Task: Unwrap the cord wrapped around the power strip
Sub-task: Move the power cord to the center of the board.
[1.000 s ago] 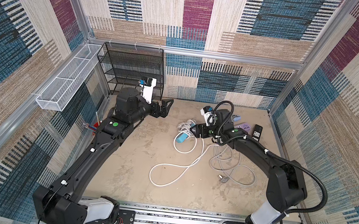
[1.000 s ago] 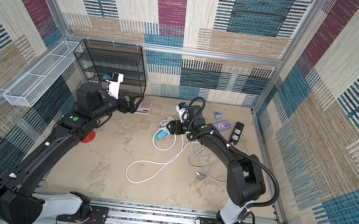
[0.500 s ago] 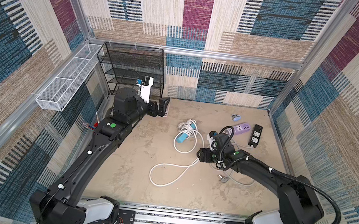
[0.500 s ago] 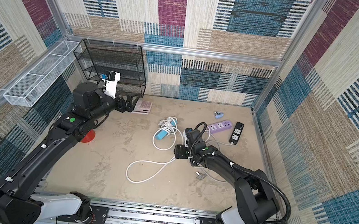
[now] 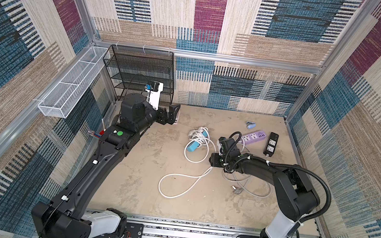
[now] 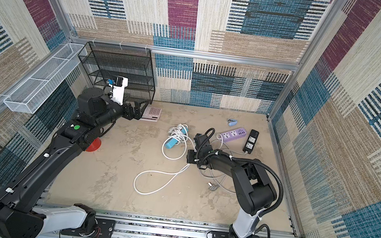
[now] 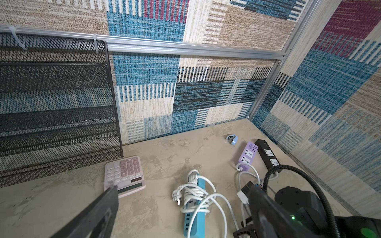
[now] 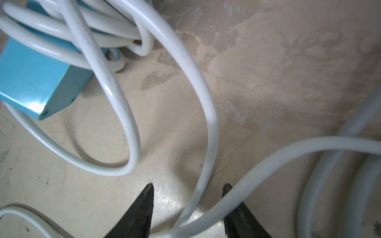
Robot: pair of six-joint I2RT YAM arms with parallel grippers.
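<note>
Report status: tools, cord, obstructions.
Left tool open, near calculator. Right tool open, straddling white cord. Blue power strip partly wrapped. Grey cords crowd alongside.

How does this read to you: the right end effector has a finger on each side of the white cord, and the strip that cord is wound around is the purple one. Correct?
One thing is wrong: the white cord is wound around the blue strip, as the right wrist view shows. The purple strip lies unwrapped farther back. The right end effector does have a finger on each side of the cord.
</note>
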